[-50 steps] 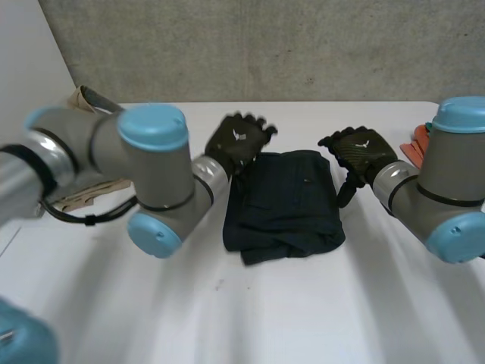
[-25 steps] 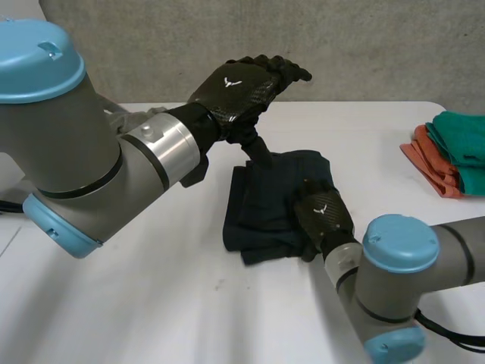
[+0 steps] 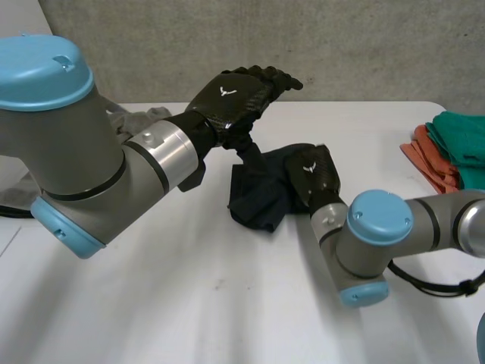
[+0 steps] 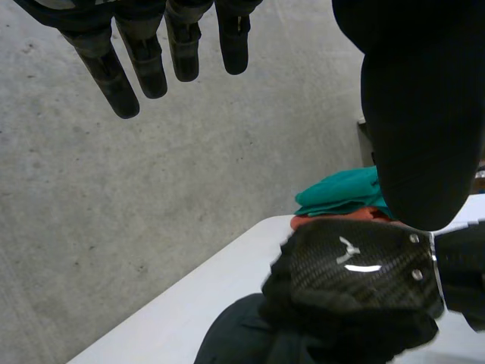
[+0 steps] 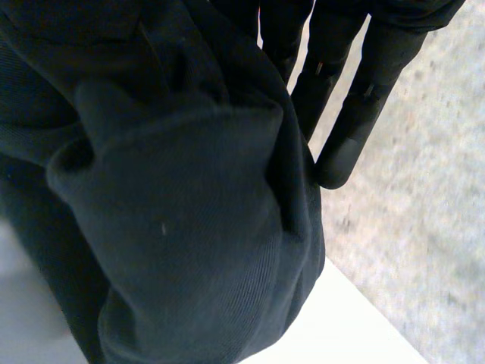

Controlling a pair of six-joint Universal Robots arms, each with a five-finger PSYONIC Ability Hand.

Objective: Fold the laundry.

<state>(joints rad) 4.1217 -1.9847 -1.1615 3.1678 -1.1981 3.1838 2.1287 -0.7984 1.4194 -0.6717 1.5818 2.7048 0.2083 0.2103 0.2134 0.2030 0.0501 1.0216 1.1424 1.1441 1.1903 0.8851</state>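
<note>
A dark navy garment (image 3: 258,199) lies bunched in the middle of the white table (image 3: 227,303), its right side drawn up off the surface. My right hand (image 3: 314,176) is at that raised right edge, with the cloth gathered against its palm. In the right wrist view the garment (image 5: 174,227) bulges under the palm and the fingers (image 5: 356,98) run along it. My left hand (image 3: 235,95) hovers above the garment's far left corner, fingers (image 4: 144,61) straight and empty, with the right hand (image 4: 356,265) below it.
A stack of folded teal and orange cloths (image 3: 455,148) sits at the table's right edge, also seen beyond the right hand as the teal stack (image 4: 341,193). A grey cloth (image 3: 140,117) lies at the far left behind my left arm. A concrete wall stands behind the table.
The right hand moved onto the flat folded garment, closed on its right side and pulled it up into a bunch. The left hand rose above the table and stayed open.
</note>
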